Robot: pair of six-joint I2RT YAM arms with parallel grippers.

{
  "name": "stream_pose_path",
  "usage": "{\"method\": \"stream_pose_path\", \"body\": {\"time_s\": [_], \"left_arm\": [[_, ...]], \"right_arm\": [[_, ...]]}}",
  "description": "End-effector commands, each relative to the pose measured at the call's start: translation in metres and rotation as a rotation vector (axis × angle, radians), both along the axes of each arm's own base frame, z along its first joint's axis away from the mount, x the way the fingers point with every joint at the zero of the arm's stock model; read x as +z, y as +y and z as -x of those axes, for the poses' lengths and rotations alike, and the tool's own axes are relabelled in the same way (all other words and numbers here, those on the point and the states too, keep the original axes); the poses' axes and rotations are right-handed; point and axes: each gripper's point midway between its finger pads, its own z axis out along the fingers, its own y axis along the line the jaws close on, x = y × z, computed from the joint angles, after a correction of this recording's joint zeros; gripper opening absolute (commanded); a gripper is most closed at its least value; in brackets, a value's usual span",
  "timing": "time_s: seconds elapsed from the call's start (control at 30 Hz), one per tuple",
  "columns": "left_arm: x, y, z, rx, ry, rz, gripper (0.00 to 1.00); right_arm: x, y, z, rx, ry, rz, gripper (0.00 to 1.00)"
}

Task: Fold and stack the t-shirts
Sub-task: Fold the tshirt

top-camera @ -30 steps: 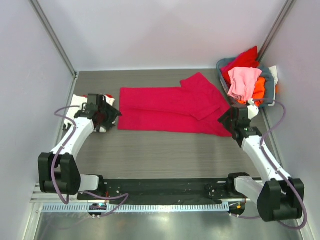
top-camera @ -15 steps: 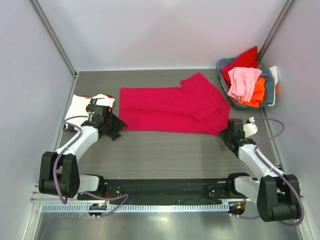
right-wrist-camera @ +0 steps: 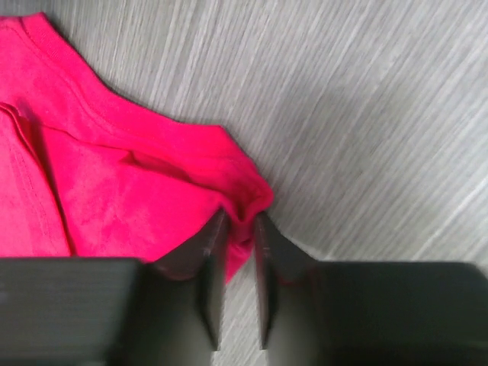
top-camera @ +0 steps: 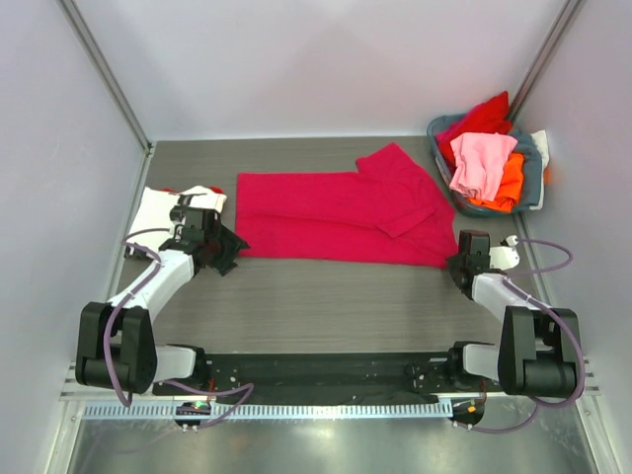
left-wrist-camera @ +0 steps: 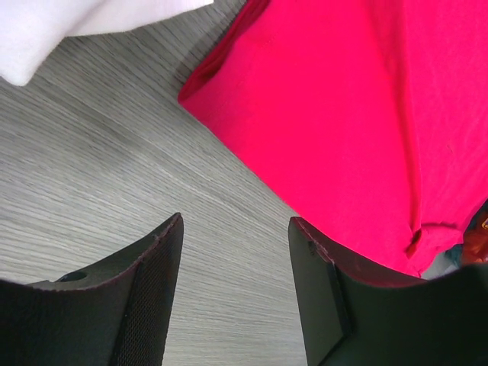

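Crimson tee (top-camera: 336, 212): light, limp, likely bunches, best held at corners; right gripper (right-wrist-camera: 238, 259) pinches its near-right corner, left gripper (left-wrist-camera: 232, 290) spread empty beside near-left corner.

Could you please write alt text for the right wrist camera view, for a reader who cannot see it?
The right gripper is closed on a bunched corner of the plain crimson-magenta cloth t-shirt, seen from just behind its two dark fingers. The shirt spreads away to the left over the grey wood-grain table, which fills the right of the picture.
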Motion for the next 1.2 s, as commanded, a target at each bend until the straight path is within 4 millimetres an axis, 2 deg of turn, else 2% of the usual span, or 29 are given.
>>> {"method": "stream_pose_path", "body": {"time_s": [0.0, 0.07, 0.17, 0.33, 0.53, 0.7, 0.87, 0.97, 1.0, 1.03, 1.07, 1.17], "left_arm": [[0.002, 0.002, -0.010, 0.015, -0.037, -0.011, 0.58], [-0.002, 0.002, -0.010, 0.021, -0.029, -0.010, 0.57], [-0.006, 0.002, -0.012, 0.031, -0.033, -0.016, 0.55], [-0.016, 0.005, -0.015, 0.053, -0.049, -0.045, 0.53], [-0.031, 0.019, -0.019, 0.159, -0.056, -0.097, 0.47], [-0.037, 0.022, -0.036, 0.238, -0.093, -0.076, 0.45], [-0.052, 0.021, -0.044, 0.266, -0.044, -0.079, 0.44], [-0.056, 0.022, -0.048, 0.275, -0.033, -0.087, 0.28], [-0.056, 0.022, -0.050, 0.274, -0.035, -0.089, 0.11], [-0.057, 0.022, -0.050, 0.273, -0.030, -0.091, 0.03], [-0.059, 0.024, -0.045, 0.274, -0.005, -0.103, 0.00], [-0.047, 0.027, -0.041, 0.286, -0.012, -0.113, 0.00]], "right_arm": [[-0.001, -0.006, -0.007, -0.006, 0.000, 0.021, 0.23], [-0.001, -0.005, -0.009, 0.005, 0.004, 0.020, 0.09], [-0.001, -0.005, -0.008, 0.014, 0.005, 0.028, 0.03], [0.008, -0.004, -0.008, 0.046, -0.020, 0.048, 0.01], [0.014, 0.003, -0.009, 0.086, -0.048, 0.028, 0.01], [0.019, 0.006, -0.011, 0.095, -0.068, 0.020, 0.01], [0.020, 0.006, -0.010, 0.104, -0.069, 0.022, 0.01], [0.023, 0.007, -0.009, 0.105, -0.080, 0.024, 0.01], [0.023, 0.007, -0.009, 0.101, -0.079, 0.022, 0.01], [0.025, 0.006, -0.009, 0.100, -0.085, 0.024, 0.01], [0.026, 0.006, -0.009, 0.100, -0.087, 0.024, 0.01], [0.030, 0.002, -0.004, 0.085, -0.069, 0.043, 0.01]]}}
